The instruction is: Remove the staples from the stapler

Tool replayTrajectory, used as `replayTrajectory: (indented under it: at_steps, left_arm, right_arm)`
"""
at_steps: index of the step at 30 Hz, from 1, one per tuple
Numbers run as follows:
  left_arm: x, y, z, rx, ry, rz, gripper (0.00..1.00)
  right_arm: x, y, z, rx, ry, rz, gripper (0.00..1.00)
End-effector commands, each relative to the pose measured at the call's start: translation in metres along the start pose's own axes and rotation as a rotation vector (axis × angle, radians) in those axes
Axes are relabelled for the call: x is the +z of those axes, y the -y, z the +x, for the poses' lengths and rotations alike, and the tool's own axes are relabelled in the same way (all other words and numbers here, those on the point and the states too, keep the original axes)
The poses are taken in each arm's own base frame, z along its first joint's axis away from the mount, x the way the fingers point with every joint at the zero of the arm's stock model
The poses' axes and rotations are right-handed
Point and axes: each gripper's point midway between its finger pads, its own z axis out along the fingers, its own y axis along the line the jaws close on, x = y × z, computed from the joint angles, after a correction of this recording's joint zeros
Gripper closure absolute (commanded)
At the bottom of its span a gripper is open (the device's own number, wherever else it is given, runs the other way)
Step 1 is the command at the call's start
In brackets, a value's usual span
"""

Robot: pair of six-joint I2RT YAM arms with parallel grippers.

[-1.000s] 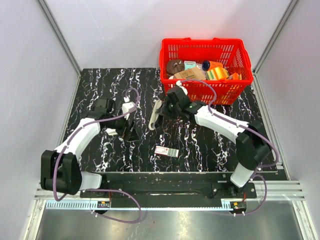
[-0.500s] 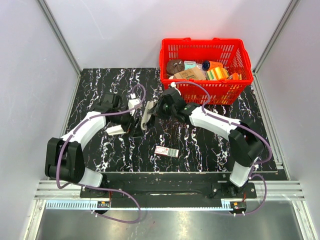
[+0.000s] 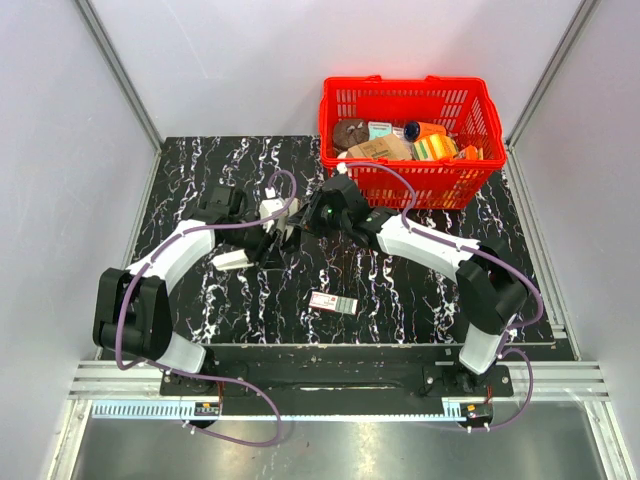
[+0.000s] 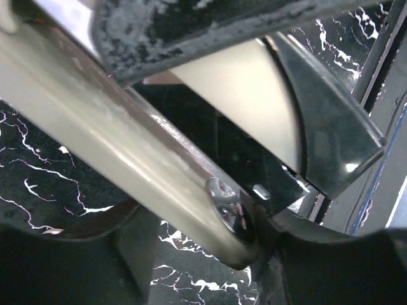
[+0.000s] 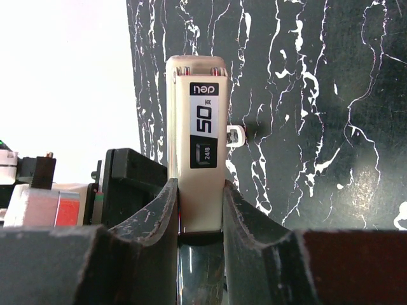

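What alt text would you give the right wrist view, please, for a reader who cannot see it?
The right gripper clamps a beige stapler, marked 50 and 24/8, between its dark fingers, the stapler pointing away from the camera. Beyond it lies a black table with white marbling.

A black, white-veined marble tabletop point(image 3: 190, 170) — boxed by plain pale walls point(image 3: 240, 60), evenly lit.

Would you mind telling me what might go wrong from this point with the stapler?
The right gripper pinches only the near end of the stapler, so it may slip or twist. The left gripper sits very close to it, so the two could collide. Anything that drops out would be hard to spot on the dark marbled table.
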Motion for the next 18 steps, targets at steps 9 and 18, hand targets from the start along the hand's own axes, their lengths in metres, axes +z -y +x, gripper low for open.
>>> replayTrajectory:
  at_steps: [9, 18]
  left_arm:
    - [-0.008, 0.002, -0.017, 0.113, 0.052, -0.015, 0.88]
    - [-0.012, -0.01, -0.024, 0.081, 0.094, -0.118, 0.99]
  right_arm:
    - [0.001, -0.034, 0.013, 0.015, -0.055, -0.153, 0.87]
    - [-0.003, -0.037, 0.033, -0.025, -0.096, -0.147, 0.52]
